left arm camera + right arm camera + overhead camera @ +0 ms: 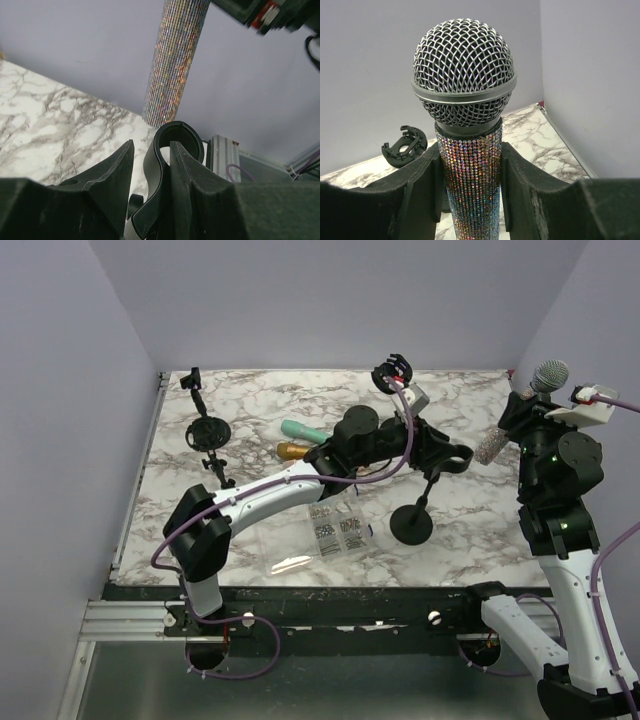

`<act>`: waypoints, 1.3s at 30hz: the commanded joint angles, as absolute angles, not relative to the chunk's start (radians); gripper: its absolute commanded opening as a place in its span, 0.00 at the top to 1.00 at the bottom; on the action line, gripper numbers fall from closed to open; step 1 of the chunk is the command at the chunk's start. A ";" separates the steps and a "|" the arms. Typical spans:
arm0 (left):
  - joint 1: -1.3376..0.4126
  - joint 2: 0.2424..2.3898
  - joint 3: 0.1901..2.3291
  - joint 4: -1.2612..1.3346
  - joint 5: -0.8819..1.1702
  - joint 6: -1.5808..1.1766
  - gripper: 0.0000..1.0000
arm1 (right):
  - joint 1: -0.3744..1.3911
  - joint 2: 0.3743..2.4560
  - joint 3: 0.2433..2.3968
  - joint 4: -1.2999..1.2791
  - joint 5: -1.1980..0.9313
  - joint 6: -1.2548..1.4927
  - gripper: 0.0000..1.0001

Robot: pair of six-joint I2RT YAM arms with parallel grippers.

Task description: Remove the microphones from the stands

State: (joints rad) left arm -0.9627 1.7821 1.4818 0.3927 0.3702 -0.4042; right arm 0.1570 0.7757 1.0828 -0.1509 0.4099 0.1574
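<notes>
Microphone [465, 100], with a glittering body and a silver mesh head, sits high at the right side of the scene, clamped upright-tilted between the two fingers of the right hand [470, 170], which presses its body from both sides just below the head. Its tail end hangs just beside the black clip [177, 137] of the stand [411, 525]; whether they touch I cannot tell. The left hand [150, 165] is closed narrowly around that clip, holding it. The stand's round base rests on the marble counter [260, 400], its pole leaning. Farther left lie a teal microphone [300, 430], a gold microphone [292, 451], a clear box [325, 530] and a second stand [208, 430].
</notes>
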 commanded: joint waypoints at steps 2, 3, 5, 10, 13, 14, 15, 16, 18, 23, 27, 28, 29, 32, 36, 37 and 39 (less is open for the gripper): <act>-0.978 1.876 1.336 0.120 0.361 -0.377 0.65 | 0.156 0.777 1.082 -0.106 0.399 0.160 0.99; -0.979 1.882 1.331 0.123 0.359 -0.377 0.66 | 0.156 0.778 1.083 -0.106 0.398 0.160 0.99; -0.982 1.895 1.325 0.129 0.357 -0.379 0.65 | 0.156 0.782 1.084 -0.106 0.399 0.160 0.99; -0.981 1.930 1.321 0.144 0.357 -0.385 0.65 | 0.156 0.789 1.085 -0.106 0.393 0.160 0.99; -0.982 1.947 1.324 0.146 0.364 -0.391 0.65 | 0.156 0.789 1.083 -0.104 0.392 0.161 0.99; -0.982 1.952 1.324 0.147 0.368 -0.394 0.65 | 0.156 0.789 1.082 -0.104 0.392 0.161 0.99; -0.982 1.954 1.323 0.149 0.369 -0.398 0.64 | 0.156 0.790 1.080 -0.103 0.390 0.162 0.99; -0.982 1.956 1.322 0.151 0.368 -0.400 0.64 | 0.156 0.790 1.080 -0.103 0.389 0.161 0.99; -0.982 1.952 1.321 0.152 0.368 -0.400 0.62 | 0.156 0.789 1.077 -0.101 0.390 0.163 0.99; -0.982 1.922 1.366 0.099 0.360 -0.382 0.43 | 0.155 0.792 1.074 -0.100 0.395 0.158 0.99; -0.968 1.872 1.427 0.068 0.366 -0.379 0.33 | 0.156 0.793 1.074 -0.099 0.404 0.148 0.99; -0.963 1.856 1.443 0.065 0.367 -0.381 0.31 | 0.156 0.791 1.072 -0.097 0.404 0.145 0.99; -0.954 1.835 1.468 0.062 0.371 -0.384 0.29 | 0.156 0.789 1.068 -0.094 0.405 0.143 0.99; -0.927 1.781 1.545 0.043 0.406 -0.386 0.25 | 0.156 0.784 1.060 -0.086 0.404 0.137 0.99; -0.890 1.694 1.661 -0.034 0.472 -0.357 0.22 | 0.155 0.782 1.056 -0.081 0.412 0.124 0.99; -0.882 1.670 1.675 -0.052 0.480 -0.343 0.22 | 0.156 0.783 1.054 -0.078 0.415 0.120 0.99; -0.868 1.610 1.697 -0.096 0.490 -0.301 0.21 | 0.156 0.781 1.047 -0.069 0.420 0.108 0.99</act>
